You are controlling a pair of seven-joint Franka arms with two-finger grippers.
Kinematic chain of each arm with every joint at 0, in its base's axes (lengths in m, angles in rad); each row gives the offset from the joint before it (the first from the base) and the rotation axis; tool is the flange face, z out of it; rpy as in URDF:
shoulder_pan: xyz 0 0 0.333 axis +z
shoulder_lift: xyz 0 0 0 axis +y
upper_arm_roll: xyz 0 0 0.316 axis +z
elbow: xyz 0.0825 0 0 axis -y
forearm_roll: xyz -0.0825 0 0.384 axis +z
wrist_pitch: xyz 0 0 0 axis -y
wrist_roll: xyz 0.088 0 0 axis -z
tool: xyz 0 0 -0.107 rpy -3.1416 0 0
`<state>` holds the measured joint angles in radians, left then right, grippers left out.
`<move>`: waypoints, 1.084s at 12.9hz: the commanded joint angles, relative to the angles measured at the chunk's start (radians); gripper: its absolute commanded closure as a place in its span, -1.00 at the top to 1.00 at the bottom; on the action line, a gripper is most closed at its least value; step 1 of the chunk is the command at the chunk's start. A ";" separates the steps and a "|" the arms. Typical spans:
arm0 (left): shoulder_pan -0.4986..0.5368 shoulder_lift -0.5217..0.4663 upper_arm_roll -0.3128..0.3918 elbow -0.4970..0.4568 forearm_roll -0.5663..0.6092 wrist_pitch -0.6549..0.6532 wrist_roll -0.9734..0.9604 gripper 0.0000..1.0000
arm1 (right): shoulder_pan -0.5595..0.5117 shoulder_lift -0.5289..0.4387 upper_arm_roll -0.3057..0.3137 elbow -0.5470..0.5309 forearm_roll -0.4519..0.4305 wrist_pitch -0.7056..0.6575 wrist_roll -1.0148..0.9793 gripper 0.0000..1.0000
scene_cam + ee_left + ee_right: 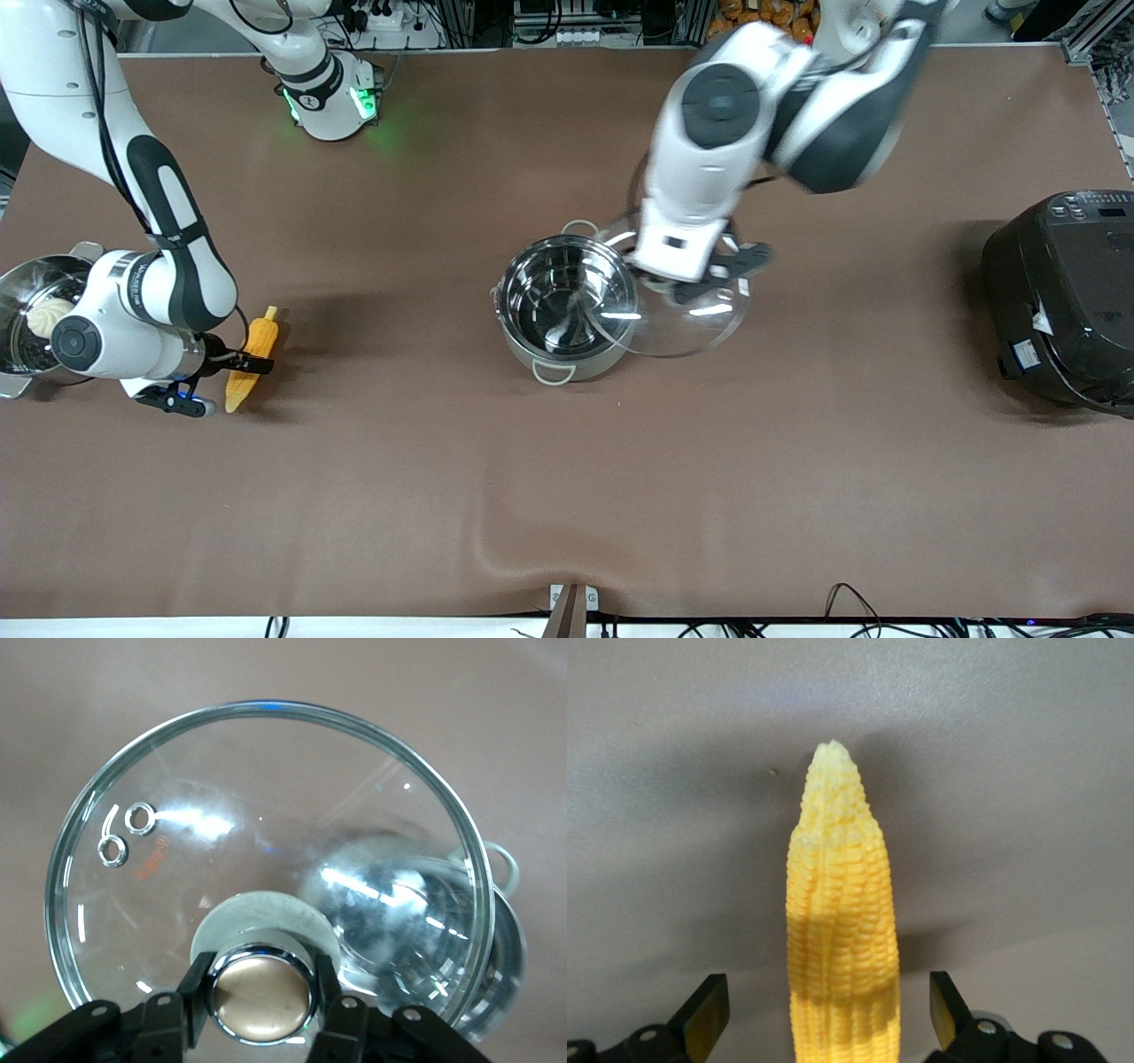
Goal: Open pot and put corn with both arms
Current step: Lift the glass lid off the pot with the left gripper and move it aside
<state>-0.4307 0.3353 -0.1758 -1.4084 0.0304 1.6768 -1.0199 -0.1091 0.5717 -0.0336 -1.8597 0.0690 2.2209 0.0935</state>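
The steel pot (pixel 556 306) stands uncovered and empty mid-table; it also shows in the left wrist view (pixel 416 930). My left gripper (pixel 687 288) (pixel 261 981) is shut on the coppery knob (pixel 261 994) of the glass lid (pixel 700 321) (pixel 266 842). It holds the lid tilted in the air, over the pot's rim on the side toward the left arm's end. The corn (pixel 252 350) (pixel 837 904) lies on the table toward the right arm's end. My right gripper (pixel 226 384) (pixel 828 1005) is open, one finger on each side of the cob, with gaps.
A steamer pot (pixel 18 354) with a white bun (pixel 49 315) stands at the right arm's end, close beside the right wrist. A big black rice cooker (pixel 1063 301) stands at the left arm's end. The brown cloth has a wrinkle (pixel 496 532) near the front edge.
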 commanded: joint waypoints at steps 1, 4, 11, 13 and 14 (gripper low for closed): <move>0.125 -0.125 -0.013 -0.153 0.002 0.001 0.201 -1.00 | -0.017 0.002 0.009 -0.022 0.032 0.014 0.019 1.00; 0.239 -0.159 -0.013 -0.239 0.002 0.011 0.354 -1.00 | -0.023 0.002 0.009 -0.070 0.032 0.077 0.003 1.00; 0.336 -0.196 -0.007 -0.556 0.017 0.352 0.455 -1.00 | -0.011 -0.010 0.011 -0.073 0.031 0.063 -0.055 -1.00; 0.366 -0.184 -0.011 -0.627 0.019 0.455 0.464 -1.00 | -0.009 -0.027 0.014 -0.067 0.029 0.028 -0.090 -1.00; 0.366 -0.176 -0.010 -0.673 0.022 0.515 0.468 -1.00 | 0.006 -0.045 0.014 -0.064 0.028 -0.002 -0.107 -1.00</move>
<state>-0.0854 0.2063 -0.1766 -1.9844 0.0316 2.1052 -0.5751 -0.1153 0.5755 -0.0256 -1.9177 0.0899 2.2686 0.0223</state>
